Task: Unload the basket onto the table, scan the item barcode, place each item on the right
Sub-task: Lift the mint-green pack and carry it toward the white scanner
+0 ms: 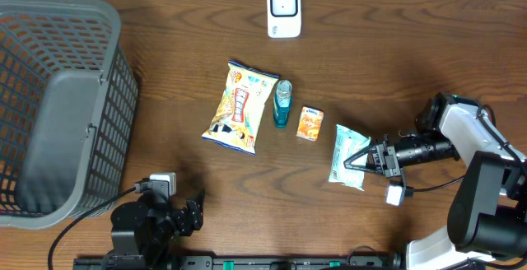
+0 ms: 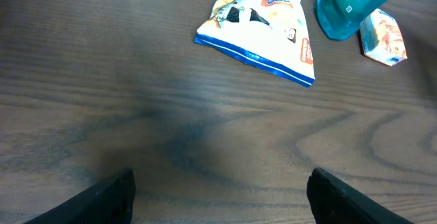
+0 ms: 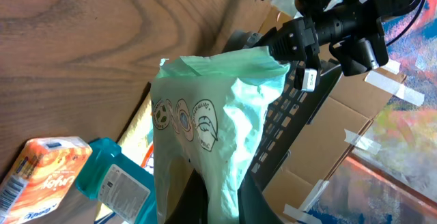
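Black fingers of your right gripper are pinched nearly together on the right edge of the mint-green packet. In the right wrist view the right gripper sits at the bottom of the frame, with the crinkled film of the packet rising out of the pinch and three round printed symbols showing on its face. You cannot tell from either view whether the packet is clear of the table.

Just left of the packet lies the small orange box. Left of that is the blue bottle, close against the right edge of the snack bag. The white scanner box stands at the far edge of the table, well apart from the packet.

Your left gripper is near the front edge of the table, with its jaws spread wide and nothing between them. In its own view, the left gripper shows only bare wood between the two dark fingertips. The snack bag, bottle and orange box lie beyond. A grey basket fills the table's left side.
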You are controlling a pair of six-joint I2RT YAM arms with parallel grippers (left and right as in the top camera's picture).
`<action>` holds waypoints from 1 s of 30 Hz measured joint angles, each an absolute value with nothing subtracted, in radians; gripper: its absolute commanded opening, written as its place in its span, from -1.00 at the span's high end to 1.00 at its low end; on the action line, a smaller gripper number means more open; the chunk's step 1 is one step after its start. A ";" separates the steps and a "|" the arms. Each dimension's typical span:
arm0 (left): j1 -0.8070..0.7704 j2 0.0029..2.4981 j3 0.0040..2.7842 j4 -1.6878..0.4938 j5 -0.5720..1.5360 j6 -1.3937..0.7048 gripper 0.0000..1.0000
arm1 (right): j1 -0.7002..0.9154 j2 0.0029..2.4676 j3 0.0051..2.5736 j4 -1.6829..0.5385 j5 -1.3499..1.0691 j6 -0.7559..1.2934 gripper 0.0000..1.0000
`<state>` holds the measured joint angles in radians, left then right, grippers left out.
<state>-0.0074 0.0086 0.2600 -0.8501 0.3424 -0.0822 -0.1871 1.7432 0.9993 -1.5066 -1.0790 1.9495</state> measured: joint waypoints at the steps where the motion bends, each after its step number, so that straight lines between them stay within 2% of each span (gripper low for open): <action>1: -0.007 0.009 0.260 -0.850 0.342 -0.082 -0.61 | -0.187 1.743 0.999 -1.506 -1.079 1.950 0.97; 10: -0.007 0.009 0.260 -0.850 0.342 -0.082 -0.61 | -0.187 1.743 0.999 -1.456 -1.077 1.942 0.97; 15: -0.007 0.009 0.260 -0.850 0.342 -0.082 -0.61 | -0.187 1.743 0.999 -1.427 -1.106 1.805 0.97; 18: -0.007 0.009 0.260 -0.850 0.342 -0.082 -0.61 | -0.187 1.743 0.999 -1.423 -1.130 1.559 0.97; 23: -0.007 0.009 0.260 -0.850 0.342 -0.082 -0.61 | -0.187 1.743 0.999 -1.426 -1.159 0.986 0.98; 26: -0.007 0.009 0.260 -0.850 0.342 -0.082 -0.61 | -0.187 1.743 0.999 -1.427 -1.153 0.731 0.97; 30: -0.007 0.009 0.260 -0.850 0.342 -0.082 -0.61 | -0.187 1.743 0.999 -1.370 -1.056 0.500 0.97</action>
